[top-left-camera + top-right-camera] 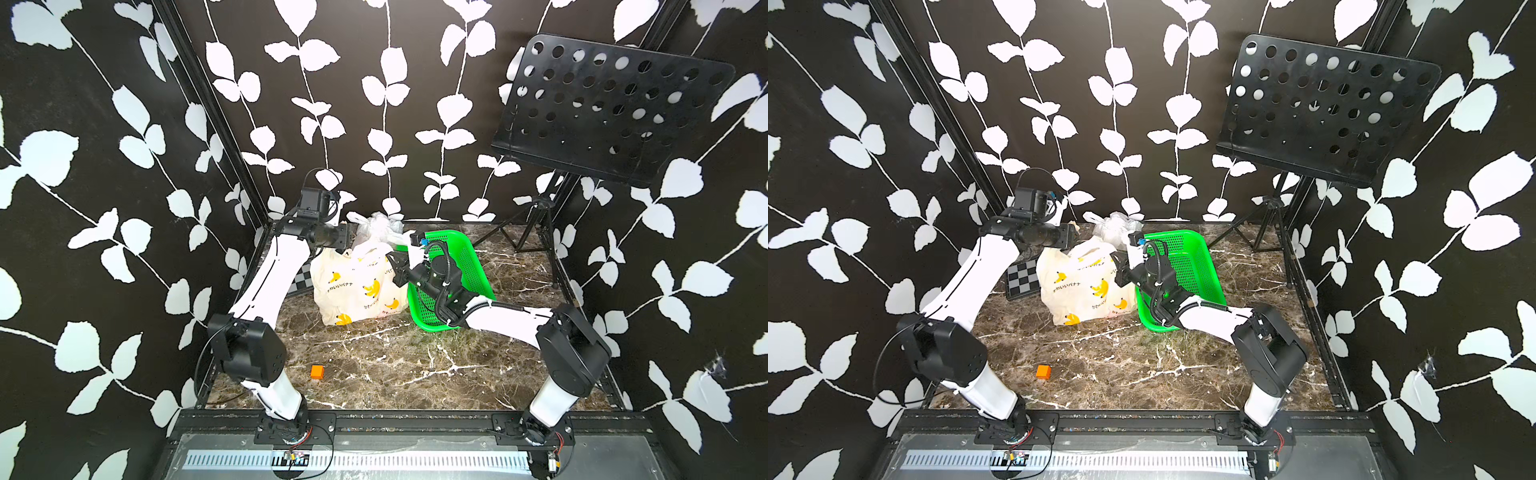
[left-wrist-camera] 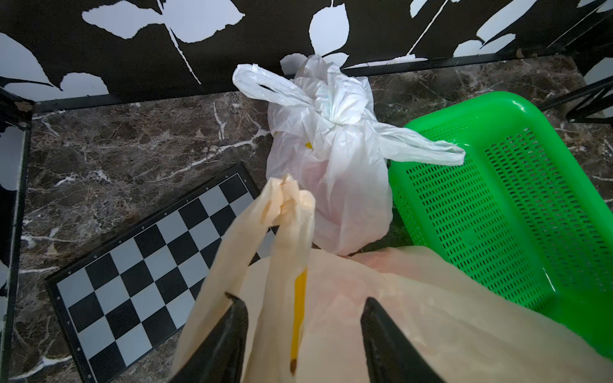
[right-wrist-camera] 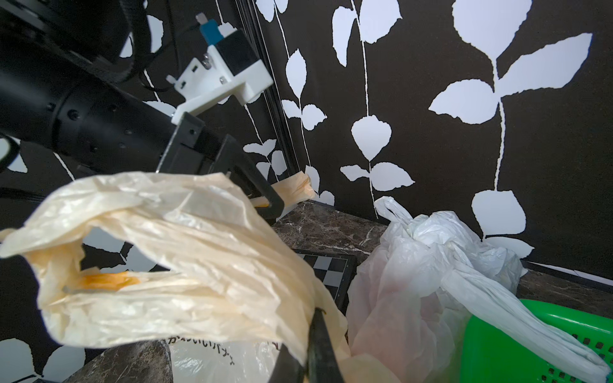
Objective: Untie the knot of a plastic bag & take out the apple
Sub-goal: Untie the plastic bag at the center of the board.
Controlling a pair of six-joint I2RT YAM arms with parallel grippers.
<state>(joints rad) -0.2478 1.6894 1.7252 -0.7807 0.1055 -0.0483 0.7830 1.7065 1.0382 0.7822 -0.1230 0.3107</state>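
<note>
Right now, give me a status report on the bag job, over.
Left gripper open, jaws astride one banana bag handle. Right gripper shut on the other handle. White bag knotted behind; apple unseen.

Probably a robotics lab cell: leaf-print backdrop walls (image 1: 104, 208) enclose a marble-look counter (image 1: 395, 365), with a checkerboard (image 2: 142, 275) and a perforated black music stand (image 1: 611, 112).
</note>
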